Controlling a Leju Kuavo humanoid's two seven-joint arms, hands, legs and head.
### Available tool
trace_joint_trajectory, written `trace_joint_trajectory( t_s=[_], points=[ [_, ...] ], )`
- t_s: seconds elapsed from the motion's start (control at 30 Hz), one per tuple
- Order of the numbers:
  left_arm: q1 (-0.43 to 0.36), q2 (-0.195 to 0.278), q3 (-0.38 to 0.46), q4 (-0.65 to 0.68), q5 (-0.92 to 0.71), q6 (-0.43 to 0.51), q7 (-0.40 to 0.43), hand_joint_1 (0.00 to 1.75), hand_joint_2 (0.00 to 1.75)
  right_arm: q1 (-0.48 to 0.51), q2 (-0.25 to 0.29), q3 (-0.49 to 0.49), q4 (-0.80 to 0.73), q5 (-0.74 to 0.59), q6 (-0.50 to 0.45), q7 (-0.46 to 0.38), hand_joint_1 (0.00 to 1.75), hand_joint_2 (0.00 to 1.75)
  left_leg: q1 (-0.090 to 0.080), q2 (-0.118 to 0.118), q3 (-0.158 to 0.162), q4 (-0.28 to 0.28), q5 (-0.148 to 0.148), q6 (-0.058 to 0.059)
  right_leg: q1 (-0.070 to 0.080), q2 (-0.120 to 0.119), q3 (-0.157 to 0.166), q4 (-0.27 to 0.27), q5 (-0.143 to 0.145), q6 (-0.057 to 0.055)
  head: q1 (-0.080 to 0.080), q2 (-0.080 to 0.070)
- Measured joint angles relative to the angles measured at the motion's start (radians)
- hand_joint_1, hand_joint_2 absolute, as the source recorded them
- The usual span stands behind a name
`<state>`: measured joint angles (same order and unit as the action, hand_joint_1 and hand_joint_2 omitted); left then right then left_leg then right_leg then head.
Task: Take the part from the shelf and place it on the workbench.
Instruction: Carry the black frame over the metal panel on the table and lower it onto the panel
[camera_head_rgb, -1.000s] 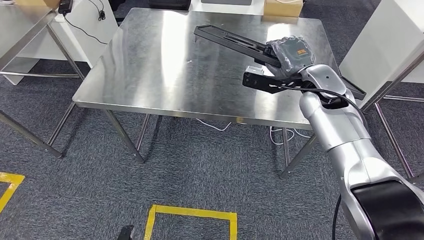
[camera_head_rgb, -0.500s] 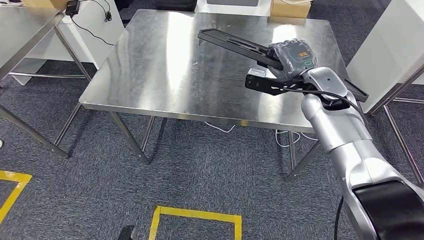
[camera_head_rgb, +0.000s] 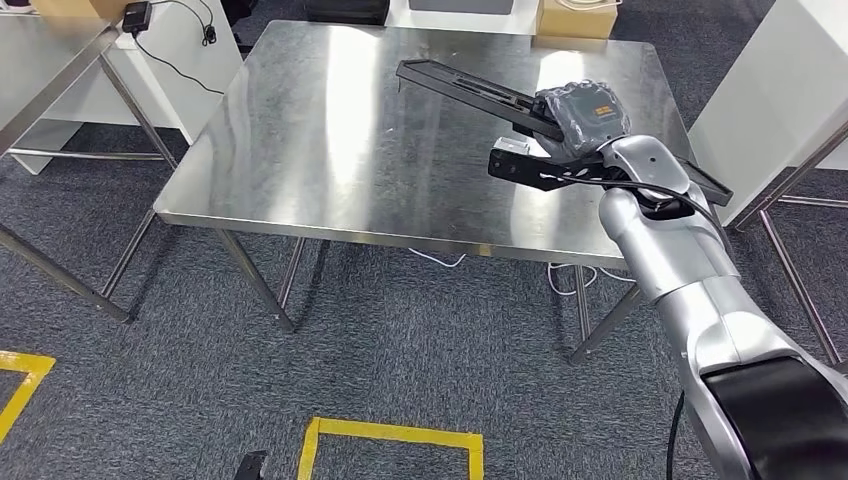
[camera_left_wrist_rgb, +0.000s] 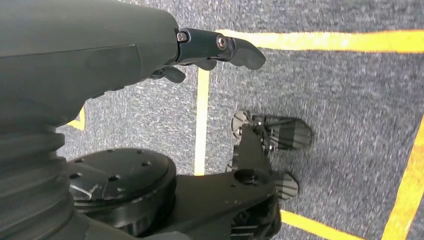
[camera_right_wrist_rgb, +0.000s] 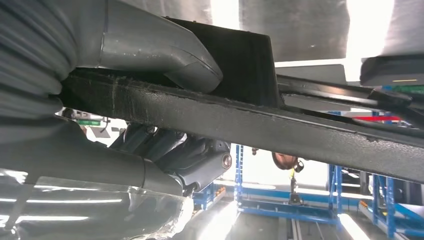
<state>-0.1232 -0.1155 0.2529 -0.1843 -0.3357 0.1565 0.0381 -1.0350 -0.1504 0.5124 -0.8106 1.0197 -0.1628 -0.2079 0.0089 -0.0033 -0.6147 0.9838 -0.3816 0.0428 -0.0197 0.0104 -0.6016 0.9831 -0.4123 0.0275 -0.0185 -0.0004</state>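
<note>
My right hand grips the part, a long black flat bracket, over the right side of the steel workbench; the bar runs from my fist toward the table's far middle, its other end reaching past the table's right edge. At the wrist, my thumb presses on one face of the part's rough edge while my darker fingers curl against the opposite face. My left hand hangs over the grey carpet with yellow tape lines, its fingers loosely curled on nothing.
</note>
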Motion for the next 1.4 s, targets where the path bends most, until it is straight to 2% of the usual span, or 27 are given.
trace_joint_trajectory(
  t_s=[0.07, 0.13, 0.17, 0.2, 0.23, 0.27, 0.33, 0.37, 0.4, 0.53, 0.6, 0.67, 0.7, 0.73, 0.77, 0.83, 0.87, 0.9, 0.97, 1.03, 1.1, 1.17, 1.2, 1.23, 1.27, 1.33, 1.4],
  points=[
    [-0.001, -0.001, 0.0, 0.0, 0.0, 0.001, 0.0, 0.0, 1.75, -0.004, -0.002, 0.0, 0.002, -0.001, -0.001, 0.0, 1.75, 1.75, 0.002, 0.001, 0.014, -0.019, 0.009, 0.013, 0.003, -0.003, -0.033, 0.067, -0.032, -0.007, 0.004, 0.0],
    [-0.002, -0.002, 0.0, 0.0, 0.0, 0.001, 0.0, 0.0, 1.75, -0.007, -0.003, 0.0, 0.005, -0.001, -0.002, 0.0, 1.75, 1.75, -0.002, 0.0, 0.015, -0.02, 0.009, 0.019, 0.002, -0.003, -0.095, 0.187, -0.076, -0.018, 0.006, 0.0],
    [-0.002, -0.002, 0.0, 0.0, 0.0, 0.001, 0.0, 0.0, 1.75, -0.006, -0.004, 0.0, 0.008, -0.001, -0.002, 0.0, 1.75, 1.75, -0.003, -0.001, 0.015, -0.019, 0.008, 0.02, 0.001, -0.003, -0.126, 0.243, -0.092, -0.018, 0.006, 0.0],
    [-0.002, -0.002, 0.0, 0.0, 0.0, 0.001, 0.0, 0.0, 1.75, -0.004, -0.006, 0.0, 0.011, -0.001, -0.002, 0.0, 1.75, 1.75, -0.005, -0.002, 0.015, -0.018, 0.007, 0.02, 0.0, -0.003, -0.145, 0.272, -0.096, -0.015, 0.006, 0.0],
    [-0.001, -0.003, 0.0, 0.0, 0.0, 0.001, 0.0, 0.0, 1.75, -0.002, -0.008, 0.001, 0.015, -0.001, -0.002, 0.0, 1.75, 1.75, -0.005, -0.004, 0.015, -0.016, 0.005, 0.019, 0.0, -0.003, -0.148, 0.267, -0.086, -0.008, 0.006, 0.0],
    [-0.001, -0.003, 0.0, 0.0, 0.0, 0.001, 0.0, 0.0, 1.75, -0.002, -0.008, 0.001, 0.018, -0.001, -0.002, 0.0, 1.75, 1.75, -0.006, -0.005, 0.015, -0.012, 0.002, 0.017, -0.001, -0.004, -0.128, 0.22, -0.062, 0.002, 0.006, 0.0],
    [-0.001, -0.003, 0.0, 0.0, 0.0, 0.001, 0.0, 0.0, 1.75, -0.004, -0.009, 0.0, 0.021, -0.001, -0.002, 0.0, 1.75, 1.75, -0.009, -0.007, 0.011, 0.002, -0.009, 0.007, -0.003, -0.009, -0.056, 0.077, -0.007, 0.014, 0.006, 0.0],
    [-0.001, -0.003, 0.0, 0.0, 0.0, 0.001, 0.0, 0.0, 1.75, -0.005, -0.009, 0.0, 0.021, -0.002, -0.003, 0.0, 1.75, 1.75, -0.012, -0.007, 0.009, 0.011, -0.015, 0.001, -0.003, -0.009, -0.031, 0.028, 0.01, 0.013, 0.006, 0.0],
    [-0.001, -0.003, 0.0, 0.0, 0.0, 0.001, 0.0, 0.0, 1.75, -0.005, -0.008, 0.001, 0.021, -0.002, -0.003, 0.0, 1.75, 1.75, -0.015, -0.007, 0.006, 0.018, -0.019, -0.004, -0.003, -0.009, -0.018, 0.005, 0.016, 0.008, 0.005, 0.0],
    [0.001, -0.002, 0.001, 0.0, 0.0, 0.002, 0.001, 0.0, 1.75, -0.005, -0.009, 0.001, 0.025, -0.001, -0.004, 0.0, 1.75, 1.75, -0.01, -0.005, -0.008, 0.043, -0.037, -0.016, -0.007, -0.005, -0.019, 0.008, 0.016, -0.012, 0.002, 0.0],
    [0.0, -0.001, 0.001, 0.0, 0.0, 0.002, 0.001, 0.0, 1.75, -0.006, -0.008, 0.001, 0.025, -0.001, -0.004, 0.0, 1.75, 1.75, -0.004, -0.002, -0.045, 0.127, -0.086, -0.029, -0.011, -0.002, -0.016, 0.007, 0.016, -0.021, 0.0, 0.0],
    [0.0, -0.001, 0.001, 0.0, 0.0, 0.002, 0.001, 0.0, 1.75, -0.006, -0.006, 0.001, 0.027, -0.001, -0.004, 0.0, 1.75, 1.75, 0.001, -0.001, -0.114, 0.262, -0.142, -0.039, -0.009, -0.001, -0.015, 0.007, 0.014, -0.026, -0.001, 0.0],
    [0.0, -0.002, 0.001, 0.0, 0.0, 0.002, 0.001, 0.0, 1.75, -0.005, -0.006, 0.001, 0.029, -0.001, -0.004, 0.0, 1.75, 1.75, 0.002, -0.001, -0.141, 0.307, -0.152, -0.04, -0.008, 0.0, -0.015, 0.007, 0.014, -0.027, -0.001, 0.0],
    [0.001, -0.002, 0.001, 0.0, -0.001, 0.002, 0.001, 0.0, 1.75, -0.005, -0.006, 0.001, 0.031, -0.001, -0.004, 0.0, 1.75, 1.75, 0.003, -0.001, -0.151, 0.315, -0.142, -0.039, -0.007, 0.0, -0.014, 0.007, 0.013, -0.028, -0.001, 0.0],
    [0.001, -0.002, 0.001, 0.0, -0.001, 0.003, 0.0, 0.0, 1.75, -0.004, -0.006, 0.001, 0.033, -0.001, -0.004, 0.0, 1.75, 1.75, 0.003, -0.001, -0.141, 0.283, -0.114, -0.035, -0.006, 0.001, -0.012, 0.007, 0.011, -0.028, -0.001, 0.0],
    [0.0, -0.001, 0.001, 0.0, -0.004, 0.005, -0.002, 0.0, 1.75, -0.006, -0.006, 0.001, 0.036, -0.001, -0.005, 0.001, 1.75, 1.75, 0.0, -0.001, -0.079, 0.146, -0.039, -0.018, -0.003, 0.003, -0.007, 0.006, 0.009, -0.028, -0.001, 0.0],
    [0.0, 0.0, 0.001, 0.0, -0.006, 0.006, -0.002, 0.0, 1.75, -0.008, -0.007, 0.001, 0.038, 0.0, -0.007, 0.002, 1.75, 1.75, -0.004, 0.0, -0.05, 0.086, -0.017, -0.009, 0.0, 0.003, -0.006, 0.006, 0.007, -0.026, 0.0, 0.0],
    [0.0, 0.001, 0.001, 0.0, -0.007, 0.007, -0.003, 0.0, 1.75, -0.01, -0.007, 0.001, 0.04, 0.0, -0.009, 0.003, 1.75, 1.75, -0.008, 0.001, -0.032, 0.049, -0.008, -0.002, 0.001, 0.003, -0.007, 0.005, 0.006, -0.024, 0.0, 0.0],
    [0.0, 0.002, 0.001, 0.0, -0.009, 0.007, -0.005, 0.0, 1.75, -0.011, -0.007, 0.001, 0.048, 0.0, -0.012, 0.006, 1.75, 1.75, -0.015, 0.003, -0.024, 0.03, -0.012, 0.007, 0.002, 0.003, -0.006, 0.001, 0.005, -0.014, -0.001, 0.0],
    [0.0, 0.002, 0.002, 0.0, -0.009, 0.008, -0.006, 0.0, 1.75, -0.009, -0.008, 0.001, 0.053, 0.001, -0.012, 0.008, 1.75, 1.75, -0.011, 0.003, -0.008, 0.009, -0.006, 0.018, 0.005, 0.001, -0.009, 0.006, -0.001, -0.004, 0.001, 0.0],
    [0.0, 0.0, 0.002, 0.0, -0.009, 0.008, -0.008, 0.0, 1.75, -0.013, -0.008, 0.001, 0.061, 0.002, -0.013, 0.008, 1.75, 1.75, -0.007, 0.004, 0.01, -0.012, 0.002, 0.027, 0.008, -0.002, -0.043, 0.077, -0.032, -0.007, 0.004, 0.0],
    [-0.001, -0.002, 0.003, 0.0, -0.009, 0.008, -0.008, 0.0, 1.75, -0.013, -0.007, 0.003, 0.075, 0.006, -0.013, 0.008, 1.75, 1.75, -0.01, 0.003, 0.015, -0.014, 0.001, 0.031, 0.007, -0.002, -0.115, 0.214, -0.079, -0.013, 0.006, 0.0],
    [0.0, -0.003, 0.003, 0.0, -0.01, 0.008, -0.008, 0.0, 1.75, -0.01, -0.007, 0.005, 0.082, 0.008, -0.013, 0.008, 1.75, 1.75, -0.011, 0.001, 0.016, -0.014, -0.001, 0.03, 0.007, -0.002, -0.148, 0.268, -0.093, -0.011, 0.006, 0.0],
    [0.001, -0.003, 0.004, 0.0, -0.01, 0.008, -0.008, 0.0, 1.75, -0.006, -0.007, 0.006, 0.088, 0.009, -0.013, 0.008, 1.75, 1.75, -0.011, -0.001, 0.017, -0.013, -0.003, 0.03, 0.007, -0.003, -0.165, 0.286, -0.091, -0.006, 0.007, 0.0],
    [0.001, -0.004, 0.004, 0.0, -0.01, 0.008, -0.008, 0.0, 1.75, -0.004, -0.007, 0.008, 0.093, 0.01, -0.013, 0.008, 1.75, 1.75, -0.011, -0.004, 0.019, -0.012, -0.006, 0.027, 0.006, -0.003, -0.16, 0.26, -0.071, 0.002, 0.007, 0.0],
    [0.002, -0.005, 0.005, 0.0, -0.01, 0.008, -0.009, 0.0, 1.75, -0.005, -0.005, 0.009, 0.099, 0.01, -0.012, 0.008, 1.75, 1.75, -0.012, -0.007, 0.024, -0.005, -0.016, 0.019, 0.003, -0.007, -0.099, 0.116, -0.007, 0.016, 0.007, 0.0],
    [0.002, -0.005, 0.006, 0.0, -0.01, 0.008, -0.009, 0.0, 1.75, -0.013, 0.002, 0.011, 0.107, 0.009, -0.011, 0.007, 1.75, 1.75, -0.017, -0.008, 0.022, 0.006, -0.03, 0.009, 0.003, -0.01, -0.044, 0.008, 0.034, 0.013, 0.006, 0.0]
  ],
)
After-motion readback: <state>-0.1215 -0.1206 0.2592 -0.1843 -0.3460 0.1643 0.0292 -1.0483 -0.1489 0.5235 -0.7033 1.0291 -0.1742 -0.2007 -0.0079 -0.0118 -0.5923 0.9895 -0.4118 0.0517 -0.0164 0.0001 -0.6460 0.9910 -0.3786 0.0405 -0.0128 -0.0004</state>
